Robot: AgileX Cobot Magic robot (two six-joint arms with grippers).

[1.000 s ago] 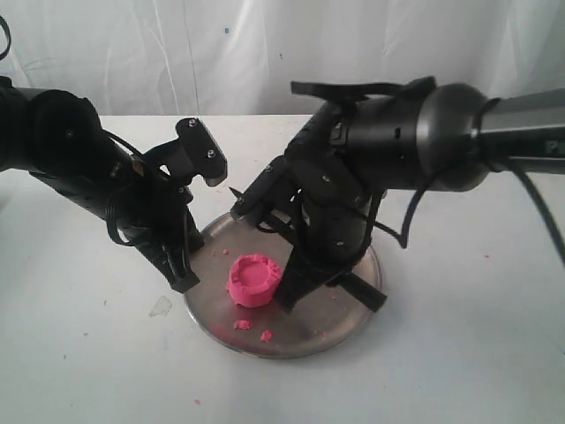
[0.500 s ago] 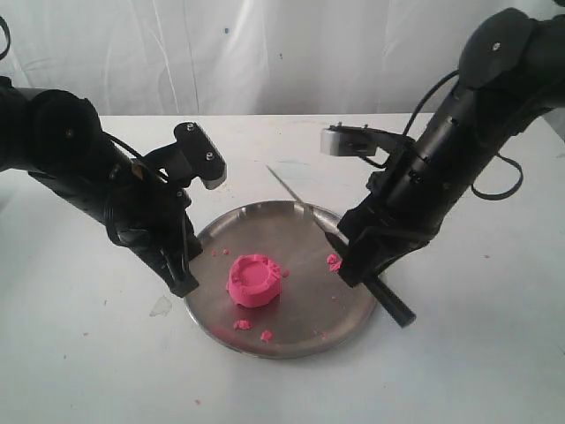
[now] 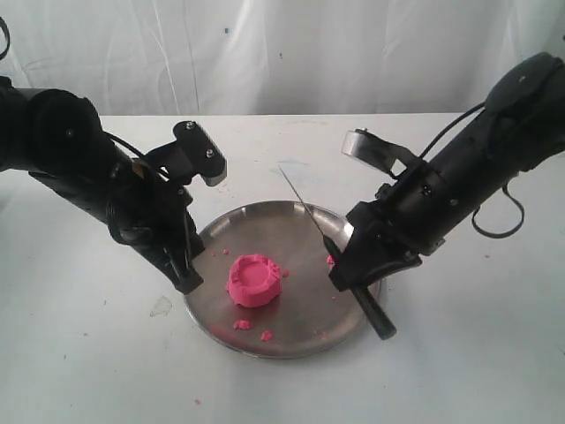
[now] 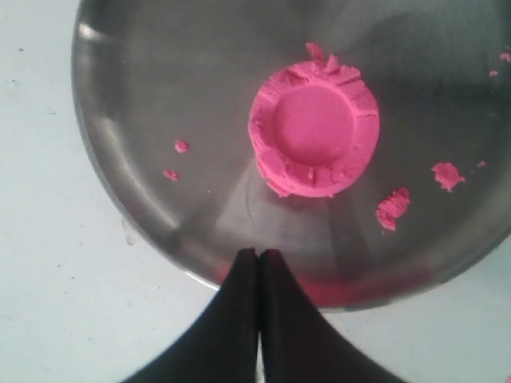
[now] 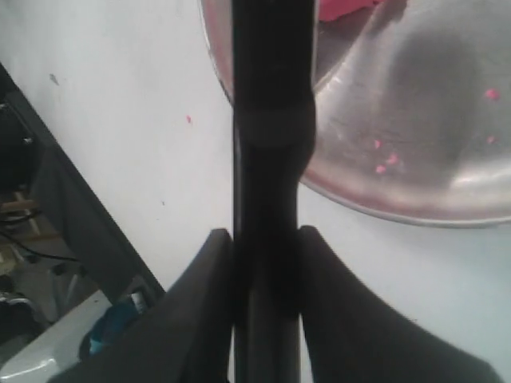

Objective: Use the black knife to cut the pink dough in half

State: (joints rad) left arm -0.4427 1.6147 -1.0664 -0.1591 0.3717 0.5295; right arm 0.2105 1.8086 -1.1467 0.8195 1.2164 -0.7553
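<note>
Right now the pink dough (image 3: 254, 280) sits whole, a dimpled puck a little left of centre on the steel plate (image 3: 300, 340), loose crumbs around it.

- Right claw (image 5: 264, 234): clamped narrow on the black knife (image 5: 271, 80), gripping the front of the handle, near the blade. Handle end sticks out past the plate's near-right rim, over the bench (image 3: 468, 371).
- Knife's long axis: from that butt it runs up and away toward the plate's far side, tip raised above the far rim. The blade passes to the right of the dough, apart from it, not over it.
- Key relation: the dough lies to the left of the right claw in the exterior view. By my reading the blade must swing across and come level over the puck's middle before any cut.
- Left claw (image 4: 257, 275): pinched together, holding nothing, tips at the plate's left rim. Both claws are about equally near the dough.

Hard to tell: which way the cutting edge faces, and how high the blade rides above the plate. The right wrist view catches only a sliver of pink at its frame edge.
</note>
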